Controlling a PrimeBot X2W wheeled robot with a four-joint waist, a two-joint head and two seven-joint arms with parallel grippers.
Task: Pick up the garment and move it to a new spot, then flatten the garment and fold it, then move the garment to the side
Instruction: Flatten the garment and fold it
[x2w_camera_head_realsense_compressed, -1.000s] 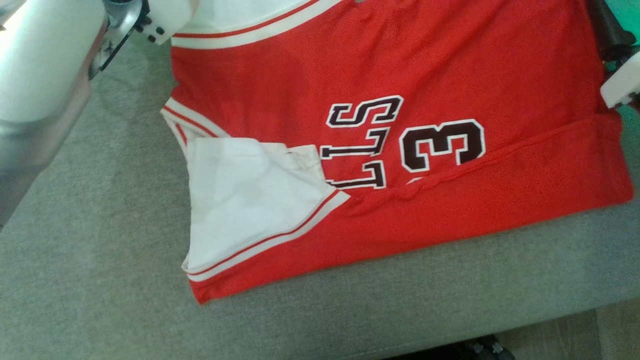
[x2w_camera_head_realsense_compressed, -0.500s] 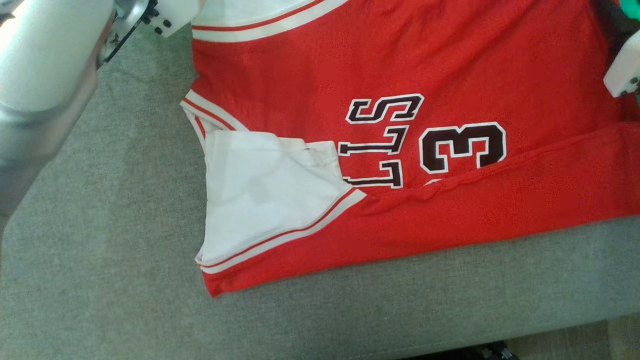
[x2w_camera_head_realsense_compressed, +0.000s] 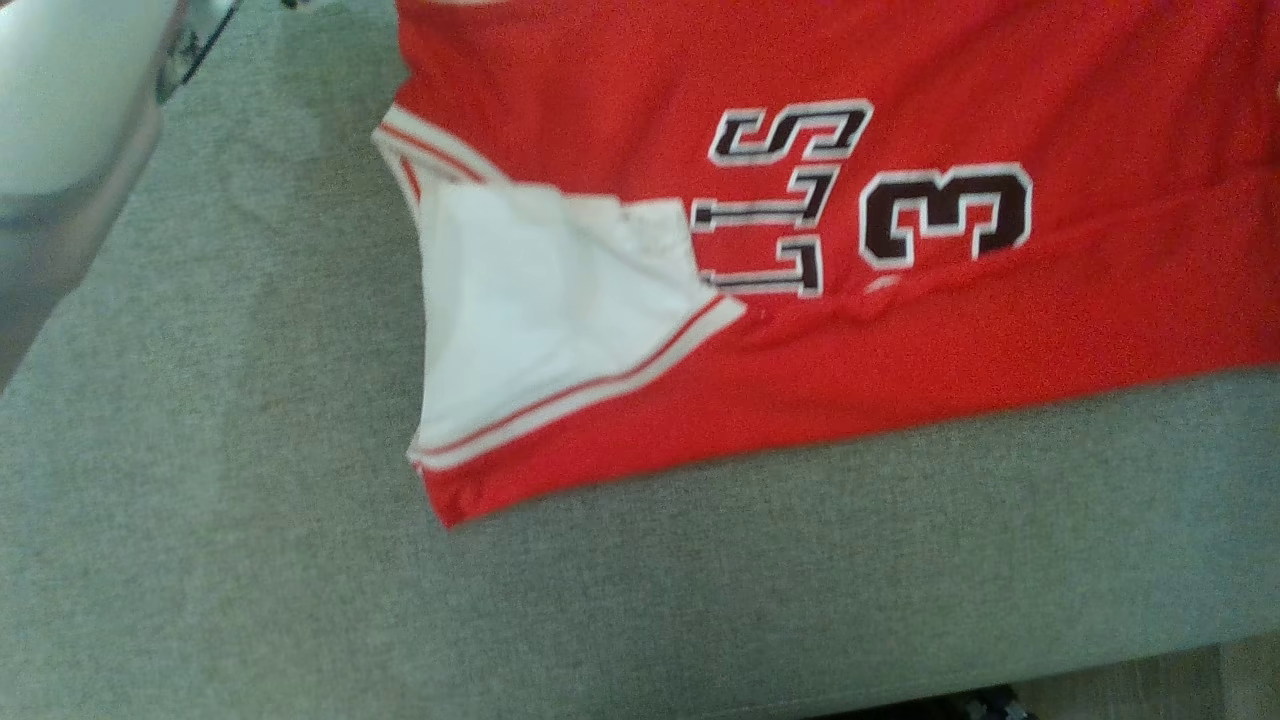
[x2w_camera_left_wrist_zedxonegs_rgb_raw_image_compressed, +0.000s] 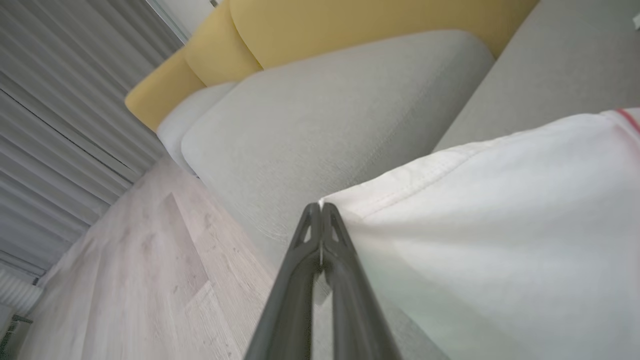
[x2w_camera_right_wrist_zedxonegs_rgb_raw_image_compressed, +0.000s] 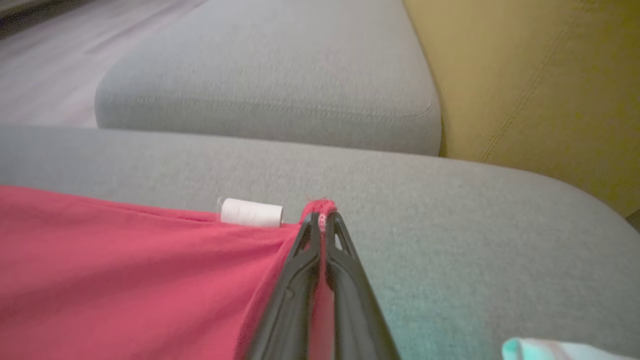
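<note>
**A:** How do the arms sit?

**B:** The left pincer (x2w_camera_left_wrist_zedxonegs_rgb_raw_image_compressed: 320, 207) reaches low past the sofa's edge. Its two dark fingers are pressed into one narrow wedge. The pale left forearm (x2w_camera_head_realsense_compressed: 60, 140) slants across the upper left corner of the head view. The right pincer (x2w_camera_right_wrist_zedxonegs_rgb_raw_image_compressed: 322, 219) points along the seat, its fingers flat against each other too.

**A:** Are they holding anything?

**B:** Both are clenched on the garment (x2w_camera_head_realsense_compressed: 900, 330). The left one grips a white corner, with a sliver of cloth showing between its fingers. The white panel spreads away to its right. The right one nips a red edge, and a small bunch of red pokes just past its tips. The red sheet falls away to its left.

**A:** What is the cloth like?

**B:** It is thin and smooth: a red body, a white panel with striped trim, and dark block letters and a "3" outlined in white. It lies spread on the seat cushion (x2w_camera_head_realsense_compressed: 250, 500), which is grey, coarsely woven and round-edged.

**A:** And what is around them?

**B:** Ahead of the left pincer is a rounded grey cushion (x2w_camera_left_wrist_zedxonegs_rgb_raw_image_compressed: 325, 115), with pale wood floor (x2w_camera_left_wrist_zedxonegs_rgb_raw_image_compressed: 125, 280) to its left and a pleated curtain (x2w_camera_left_wrist_zedxonegs_rgb_raw_image_compressed: 50, 125) beyond that. Just left of the right pincer's tips a small white tab (x2w_camera_right_wrist_zedxonegs_rgb_raw_image_compressed: 251, 212) touches the red edge. I cannot tell what it is. A mustard backrest (x2w_camera_right_wrist_zedxonegs_rgb_raw_image_compressed: 540, 75) rises ahead to its right. A teal scrap (x2w_camera_right_wrist_zedxonegs_rgb_raw_image_compressed: 550, 348) sits low on its right.
</note>
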